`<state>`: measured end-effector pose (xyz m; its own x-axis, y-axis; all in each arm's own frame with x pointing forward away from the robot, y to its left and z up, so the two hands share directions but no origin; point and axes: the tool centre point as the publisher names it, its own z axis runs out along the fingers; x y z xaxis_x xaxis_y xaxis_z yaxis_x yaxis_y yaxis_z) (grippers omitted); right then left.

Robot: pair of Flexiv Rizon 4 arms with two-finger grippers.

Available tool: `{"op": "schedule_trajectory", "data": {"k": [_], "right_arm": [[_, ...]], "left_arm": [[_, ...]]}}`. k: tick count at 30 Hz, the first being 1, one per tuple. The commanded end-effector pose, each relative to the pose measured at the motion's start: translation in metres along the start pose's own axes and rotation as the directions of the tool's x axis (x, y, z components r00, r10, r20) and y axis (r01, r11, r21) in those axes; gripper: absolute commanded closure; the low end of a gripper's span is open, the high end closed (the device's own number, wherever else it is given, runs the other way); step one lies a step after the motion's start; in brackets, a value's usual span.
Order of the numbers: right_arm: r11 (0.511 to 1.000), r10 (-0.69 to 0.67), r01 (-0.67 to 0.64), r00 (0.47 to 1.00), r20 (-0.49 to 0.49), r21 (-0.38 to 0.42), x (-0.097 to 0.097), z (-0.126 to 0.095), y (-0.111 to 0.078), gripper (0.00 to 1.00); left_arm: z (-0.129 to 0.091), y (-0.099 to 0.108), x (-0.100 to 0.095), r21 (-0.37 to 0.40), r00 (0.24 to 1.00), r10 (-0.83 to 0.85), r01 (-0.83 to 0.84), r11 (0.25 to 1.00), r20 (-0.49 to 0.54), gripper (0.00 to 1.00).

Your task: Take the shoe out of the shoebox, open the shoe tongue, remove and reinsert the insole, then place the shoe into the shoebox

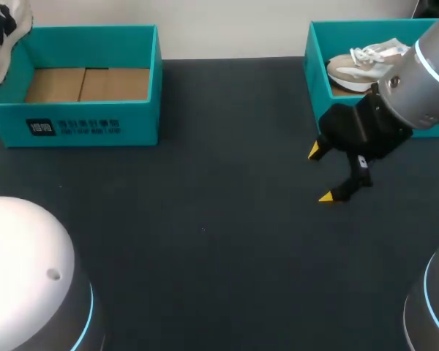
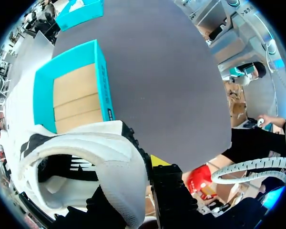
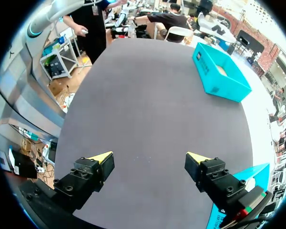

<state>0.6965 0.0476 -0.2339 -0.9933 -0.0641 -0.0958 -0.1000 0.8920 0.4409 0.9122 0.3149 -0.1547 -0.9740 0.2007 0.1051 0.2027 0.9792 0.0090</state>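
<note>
Shoe point(image 2: 86, 162) out of box point(image 1: 132, 124), left gripper point(image 2: 148, 177) seemingly clamped on it; right gripper point(image 3: 149, 157) open over counter point(image 1: 205, 256). Tongue, insole, reboxing pending.

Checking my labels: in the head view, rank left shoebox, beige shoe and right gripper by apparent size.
Largest: left shoebox, then right gripper, then beige shoe. Last two unsure: the gripper is nearer the camera, and its arm hides part of the shoe.

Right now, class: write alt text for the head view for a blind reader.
The right gripper hangs open over the table beside the right box, which holds a beige shoe; the left box is empty, a white shoe over its corner.
</note>
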Motion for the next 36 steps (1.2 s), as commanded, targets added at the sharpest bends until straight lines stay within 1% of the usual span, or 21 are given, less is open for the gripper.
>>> {"op": "schedule_trajectory", "data": {"k": [1, 6, 7, 8, 9, 10, 11, 25, 26, 27, 28, 29, 30, 31, 32, 33, 34, 35, 36], "right_arm": [[1.000, 0.000, 0.000, 1.000, -0.001, 0.001, -0.001, 0.001, 0.000, 0.00], [1.000, 0.000, 0.000, 1.000, -0.001, 0.001, -0.001, 0.001, 0.000, 0.00], [1.000, 0.000, 0.000, 1.000, -0.001, 0.001, -0.001, 0.001, 0.000, 0.00], [1.000, 0.000, 0.000, 1.000, -0.001, 0.001, -0.001, 0.001, 0.000, 0.00], [1.000, 0.000, 0.000, 1.000, -0.001, 0.001, -0.001, 0.001, 0.000, 0.00], [1.000, 0.000, 0.000, 1.000, -0.001, 0.001, -0.001, 0.001, 0.000, 0.00], [1.000, 0.000, 0.000, 1.000, -0.001, 0.001, -0.001, 0.001, 0.000, 0.00], [1.000, 0.000, 0.000, 1.000, -0.001, 0.001, -0.001, 0.001, 0.000, 0.00], [1.000, 0.000, 0.000, 1.000, -0.001, 0.001, -0.001, 0.001, 0.000, 0.00], [1.000, 0.000, 0.000, 1.000, -0.001, 0.001, -0.001, 0.001, 0.000, 0.00], [1.000, 0.000, 0.000, 1.000, -0.001, 0.001, -0.001, 0.001, 0.000, 0.00], [1.000, 0.000, 0.000, 1.000, -0.001, 0.001, -0.001, 0.001, 0.000, 0.00], [1.000, 0.000, 0.000, 1.000, -0.001, 0.001, -0.001, 0.001, 0.000, 0.00], [1.000, 0.000, 0.000, 1.000, -0.001, 0.001, -0.001, 0.001, 0.000, 0.00], [1.000, 0.000, 0.000, 1.000, -0.001, 0.001, -0.001, 0.001, 0.000, 0.00], [1.000, 0.000, 0.000, 1.000, -0.001, 0.001, -0.001, 0.001, 0.000, 0.00], [1.000, 0.000, 0.000, 1.000, -0.001, 0.001, -0.001, 0.001, 0.000, 0.00], [1.000, 0.000, 0.000, 1.000, -0.001, 0.001, -0.001, 0.001, 0.000, 0.00], [1.000, 0.000, 0.000, 1.000, -0.001, 0.001, -0.001, 0.001, 0.000, 0.00]], "left_arm": [[0.005, 0.007, -0.028, 0.004, 1.000, 0.008, -0.007, 1.000, -0.019, 1.00], [0.014, 0.010, -0.049, 0.005, 1.000, 0.012, -0.011, 1.000, -0.011, 1.00], [0.017, 0.011, -0.054, -0.005, 1.000, 0.008, -0.008, 1.000, -0.013, 1.00], [0.019, 0.012, -0.058, 0.007, 1.000, 0.016, -0.016, 1.000, -0.014, 1.00], [0.021, 0.013, -0.061, -0.003, 0.999, 0.039, -0.039, 0.999, -0.015, 1.00], [0.024, 0.014, -0.066, -0.021, 1.000, 0.024, -0.024, 0.999, -0.014, 1.00], [0.025, 0.015, -0.070, -0.004, 1.000, 0.030, -0.030, 1.000, -0.005, 1.00], [0.025, 0.015, -0.070, -0.004, 1.000, 0.030, -0.030, 1.000, -0.005, 1.00], [0.025, 0.010, -0.066, -0.012, 0.992, 0.120, -0.120, 0.993, -0.028, 1.00], [0.024, 0.007, -0.064, -0.019, 0.974, 0.226, -0.226, 0.974, -0.018, 1.00], [0.024, 0.006, -0.064, -0.047, 0.945, 0.319, -0.322, 0.945, -0.064, 1.00], [0.026, 0.007, -0.067, -0.055, 0.921, 0.387, -0.390, 0.919, -0.054, 1.00], [0.026, 0.010, -0.068, -0.067, 0.880, 0.469, -0.474, 0.878, -0.077, 1.00], [0.029, 0.011, -0.071, -0.095, 0.824, 0.550, -0.563, 0.821, -0.135, 1.00], [0.030, 0.014, -0.073, -0.140, 0.805, 0.584, -0.594, 0.792, -0.109, 1.00], [0.033, 0.016, -0.075, -0.176, 0.742, 0.649, -0.671, 0.721, -0.169, 1.00], [0.036, 0.019, -0.077, -0.217, 0.699, 0.697, -0.714, 0.666, -0.159, 1.00], [0.037, 0.023, -0.079, -0.233, 0.665, 0.727, -0.745, 0.625, -0.174, 1.00], [0.036, 0.026, -0.080, -0.245, 0.601, 0.775, -0.795, 0.554, -0.197, 1.00]]}}
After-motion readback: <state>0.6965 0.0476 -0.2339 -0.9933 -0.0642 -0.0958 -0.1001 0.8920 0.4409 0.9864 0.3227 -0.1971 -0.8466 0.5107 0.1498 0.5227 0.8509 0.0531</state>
